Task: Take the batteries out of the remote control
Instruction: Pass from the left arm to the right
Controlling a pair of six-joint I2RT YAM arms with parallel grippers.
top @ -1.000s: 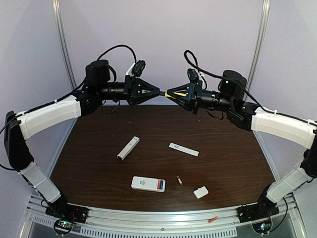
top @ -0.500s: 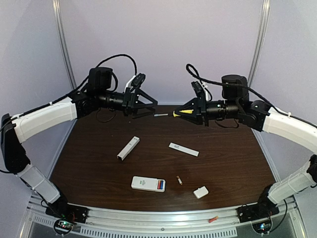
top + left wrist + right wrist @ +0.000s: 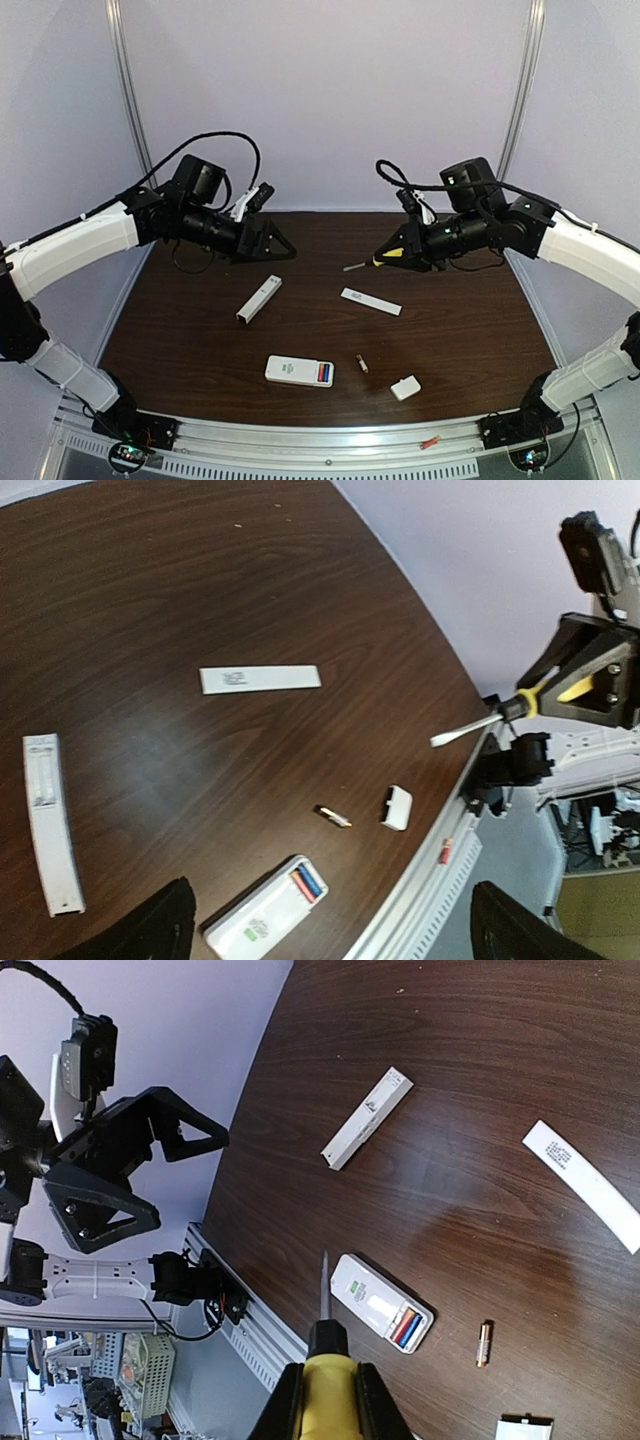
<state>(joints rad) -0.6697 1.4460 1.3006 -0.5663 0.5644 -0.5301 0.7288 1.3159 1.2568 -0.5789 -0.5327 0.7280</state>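
The white remote control [image 3: 292, 370] lies open near the front edge. Red and blue batteries [image 3: 324, 373] sit in its right end, also seen as batteries [image 3: 308, 884] and batteries [image 3: 408, 1327]. One gold battery [image 3: 362, 364] lies loose on the table to its right. My right gripper [image 3: 397, 252] is shut on the yellow-handled screwdriver [image 3: 325, 1360], held above the table with the blade pointing left and down. Far left of it, my left gripper [image 3: 275, 245] hangs open and empty above the back left of the table.
A small white cover [image 3: 405, 388] lies right of the loose battery. A long white bar [image 3: 259, 298] and a flat white strip [image 3: 371, 301] lie mid-table. The metal rail [image 3: 330, 440] runs along the front edge.
My left gripper opened, let go of the screwdriver's tip and drew back to the left and down. The right gripper kept the screwdriver and tilted it down toward the table.
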